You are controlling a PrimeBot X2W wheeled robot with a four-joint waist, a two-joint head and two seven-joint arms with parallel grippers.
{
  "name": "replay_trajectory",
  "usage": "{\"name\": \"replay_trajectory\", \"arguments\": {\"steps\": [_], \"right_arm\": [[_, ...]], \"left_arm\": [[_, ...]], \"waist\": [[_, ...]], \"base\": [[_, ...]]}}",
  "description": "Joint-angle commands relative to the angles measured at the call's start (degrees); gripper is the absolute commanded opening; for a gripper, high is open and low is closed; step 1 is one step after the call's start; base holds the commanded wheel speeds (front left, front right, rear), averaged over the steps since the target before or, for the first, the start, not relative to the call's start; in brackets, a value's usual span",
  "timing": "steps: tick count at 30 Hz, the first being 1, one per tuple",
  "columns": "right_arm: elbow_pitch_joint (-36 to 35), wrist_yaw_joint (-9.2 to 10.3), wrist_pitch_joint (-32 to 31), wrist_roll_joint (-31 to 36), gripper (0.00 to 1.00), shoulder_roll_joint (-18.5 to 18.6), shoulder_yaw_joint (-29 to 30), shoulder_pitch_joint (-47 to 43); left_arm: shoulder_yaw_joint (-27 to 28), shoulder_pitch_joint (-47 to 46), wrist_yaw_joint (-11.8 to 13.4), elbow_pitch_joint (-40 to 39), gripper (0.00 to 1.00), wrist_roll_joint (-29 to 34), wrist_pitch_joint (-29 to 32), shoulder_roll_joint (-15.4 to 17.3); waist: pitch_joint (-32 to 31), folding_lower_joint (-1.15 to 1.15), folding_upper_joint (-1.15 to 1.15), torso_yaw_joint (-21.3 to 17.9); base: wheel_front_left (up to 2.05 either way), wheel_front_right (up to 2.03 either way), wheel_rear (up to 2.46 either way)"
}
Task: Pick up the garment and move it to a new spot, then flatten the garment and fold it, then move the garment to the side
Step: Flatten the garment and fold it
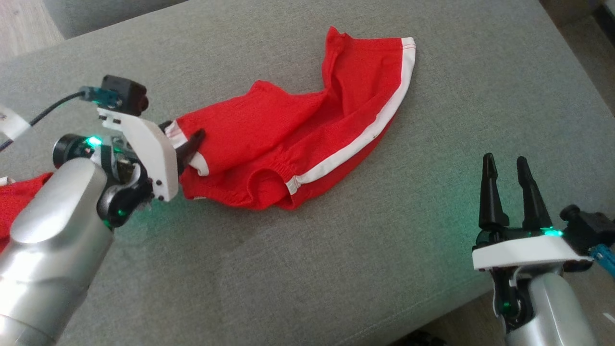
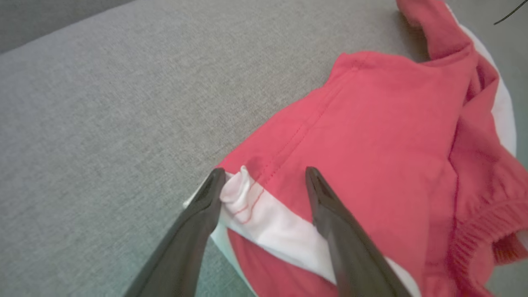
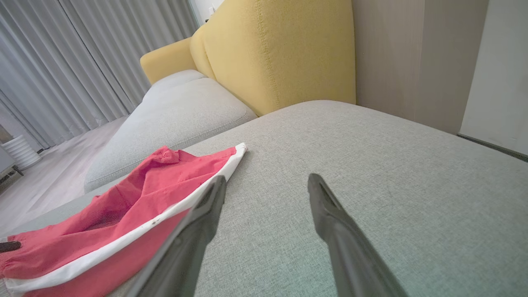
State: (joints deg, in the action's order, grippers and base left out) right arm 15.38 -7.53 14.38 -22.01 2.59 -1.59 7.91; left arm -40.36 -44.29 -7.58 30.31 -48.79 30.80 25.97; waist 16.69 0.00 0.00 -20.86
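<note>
A wide grey woven-fabric cushion point(image 1: 336, 269) is bearing a crumpled red cloth garment with white edge stripes point(image 1: 269, 125).

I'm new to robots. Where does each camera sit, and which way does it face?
Head view: on the robot's head, looking down at red shorts on a grey cushion; both silver arms show, left gripper at the shorts, right gripper apart.
Left wrist view: on the left wrist, looking along its open fingers, which straddle the shorts' white hem.
Right wrist view: on the right wrist, looking across the cushion toward a yellow sofa back and curtains; its open fingers show.
Shared: all three show the shorts and cushion.
</note>
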Motion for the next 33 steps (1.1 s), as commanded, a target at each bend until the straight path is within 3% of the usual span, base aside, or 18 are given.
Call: {"name": "replay_trajectory", "arguments": {"steps": [1, 2, 3, 4, 5, 13, 24, 28, 33], "right_arm": [[-1.5, 0.04, 0.6, 0.3, 1.0, 0.3, -1.1, 1.5], [-1.6, 0.04, 0.6, 0.3, 1.0, 0.3, -1.2, 1.7], [-1.7, 0.04, 0.6, 0.2, 1.0, 0.3, -1.3, 1.8], [-1.8, 0.04, 0.6, 0.2, 1.0, 0.3, -1.5, 2.0], [-1.8, 0.04, 0.6, 0.1, 1.0, 0.3, -1.6, 2.0], [-1.3, 0.04, 0.6, 0.1, 1.0, 0.3, -2.0, 1.9], [-0.7, 0.04, 0.6, -1.4, 1.0, 0.3, -6.2, 3.6], [-0.9, 0.04, 0.6, -2.3, 1.0, 0.3, -8.1, 3.8], [-1.8, 0.04, 0.6, -4.1, 1.0, 0.3, -10.2, 4.0]], "left_arm": [[1.5, -3.5, 0.1, -1.6, 1.0, -0.2, 0.5, 2.6], [0.9, -3.7, 0.1, -1.6, 1.0, -0.4, 0.8, 2.8], [0.4, -3.8, 0.1, -1.6, 0.45, -0.5, 1.1, 3.0], [-0.1, -4.0, 0.1, -1.6, 0.05, -0.8, 1.1, 3.2], [-0.5, -4.2, 0.1, -1.8, 0.0, -1.1, 0.9, 3.4], [-2.1, -7.2, 0.1, -3.1, 0.0, -1.6, -4.4, 4.2], [-12.0, -25.5, 0.1, -0.4, 0.0, 6.7, -8.0, 7.5], [-15.6, -32.5, 0.1, 4.4, 0.0, 10.7, -10.3, 8.3], [-18.3, -39.8, 0.1, 12.1, 0.0, 15.8, -13.6, 6.0]], "waist": [[0.0, 0.0, 0.0, 0.0], [0.0, 0.0, 0.0, 0.0], [0.0, 0.0, 0.0, 0.0], [0.0, 0.0, 0.0, -0.1], [0.0, 0.0, 0.0, -0.2], [-0.5, 0.0, 0.0, -0.6], [0.7, 0.0, 0.0, -5.6], [1.6, 0.0, 0.0, -8.4], [3.8, 0.0, 0.0, -11.7]], "base": [[0.0, 0.0, 0.0], [0.0, 0.0, 0.0], [0.0, 0.0, 0.0], [0.0, 0.0, 0.0], [0.0, 0.0, 0.0], [0.0, 0.0, 0.0], [0.0, 0.0, 0.0], [0.0, 0.0, 0.0], [0.0, 0.0, 0.0]]}}
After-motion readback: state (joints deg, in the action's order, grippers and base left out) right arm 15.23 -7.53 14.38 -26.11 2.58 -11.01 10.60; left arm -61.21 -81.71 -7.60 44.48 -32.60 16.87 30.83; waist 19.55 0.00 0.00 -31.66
